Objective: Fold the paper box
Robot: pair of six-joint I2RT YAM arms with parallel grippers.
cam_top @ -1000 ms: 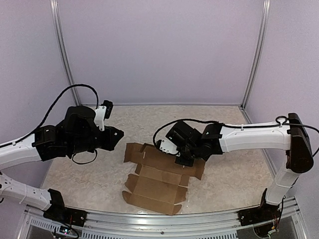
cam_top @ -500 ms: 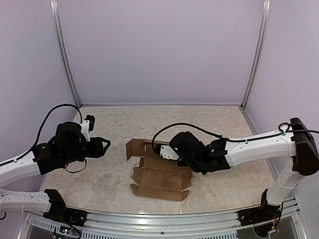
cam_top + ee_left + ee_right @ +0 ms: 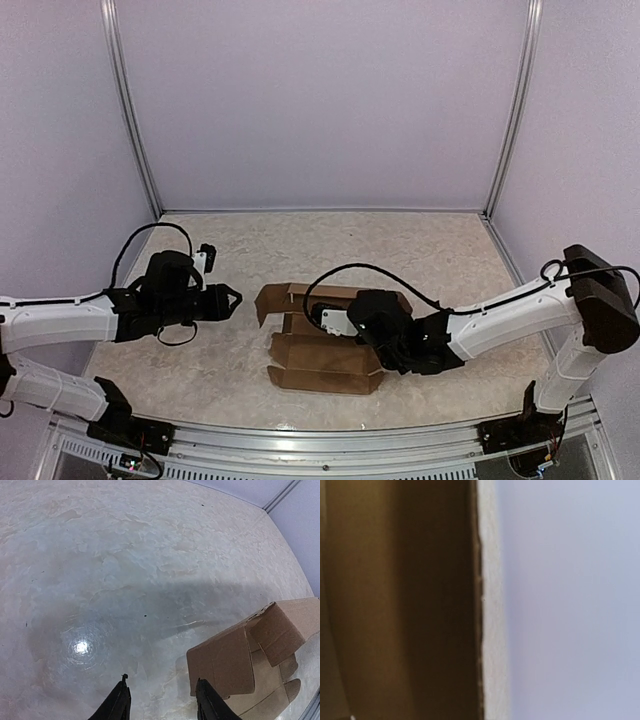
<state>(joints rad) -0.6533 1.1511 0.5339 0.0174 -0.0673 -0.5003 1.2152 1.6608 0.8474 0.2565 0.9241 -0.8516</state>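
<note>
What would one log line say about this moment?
paper box: partly folded | left gripper: open, beside box | right gripper: shut, over box

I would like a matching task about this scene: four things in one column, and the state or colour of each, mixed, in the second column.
Column one:
1. left gripper
2. right gripper
3. paper box
4. table

Column two:
a. brown, partly folded
b. open, holding nothing
c. pale and marbled
d. shut, down at the cardboard

Pairs: 1-b, 2-d, 3-a, 4-c
</note>
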